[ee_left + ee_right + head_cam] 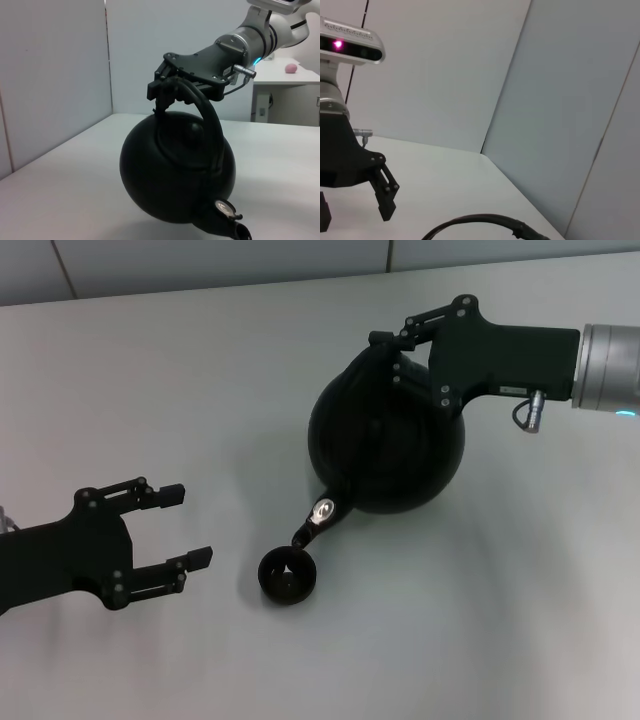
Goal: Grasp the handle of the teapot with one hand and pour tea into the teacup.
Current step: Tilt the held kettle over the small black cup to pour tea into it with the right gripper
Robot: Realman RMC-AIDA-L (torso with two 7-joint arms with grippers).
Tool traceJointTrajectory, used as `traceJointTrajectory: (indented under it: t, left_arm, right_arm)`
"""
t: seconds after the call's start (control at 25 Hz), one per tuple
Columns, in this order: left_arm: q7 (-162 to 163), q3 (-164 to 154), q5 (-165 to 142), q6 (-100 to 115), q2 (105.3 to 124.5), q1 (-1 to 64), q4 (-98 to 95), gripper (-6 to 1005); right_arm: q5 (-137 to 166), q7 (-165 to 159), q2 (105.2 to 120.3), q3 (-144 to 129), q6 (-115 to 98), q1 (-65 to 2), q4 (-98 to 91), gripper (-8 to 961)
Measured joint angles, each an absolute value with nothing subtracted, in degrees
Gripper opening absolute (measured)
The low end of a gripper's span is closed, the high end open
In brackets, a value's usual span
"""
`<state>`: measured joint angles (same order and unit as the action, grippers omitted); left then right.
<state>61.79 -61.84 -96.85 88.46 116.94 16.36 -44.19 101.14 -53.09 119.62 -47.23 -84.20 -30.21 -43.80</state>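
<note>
Right gripper (388, 350) clamping down on the handle (207, 117) of the teapot (385, 435), fingers closed tight around the black arch near its top. Holding the pot tipped forward over the table (200, 390), right of centre and toward the far side. Seen from the left wrist view, handle leaning over and the round lid knob (195, 131) tilting along with the body.

Spout (318, 517) pointing down toward the near left, silvery spot at its tip facing up. Hanging right over the far right rim of the teacup (287, 575), just above it or barely touching, hard to say which. Can't tell whether any tea is actually coming out either, everything being so black.

Teacup sitting upright on the table, near centre, open mouth facing up.

Left gripper (192, 527) parking off at the near left, fingers spread wide apart and gripping nothing. Pointing toward the teacup but staying clear of it.
</note>
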Motion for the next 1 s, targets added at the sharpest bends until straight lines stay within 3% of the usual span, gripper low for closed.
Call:
traceJointTrajectory:
  t: [1.0]
  left_arm:
    - [61.8,-61.2,-96.9,87.7,117.85,16.2,-44.1,736]
  right_arm:
    - [98.8,-48.3,119.8,-51.5,-84.1,-29.5,-48.1,124]
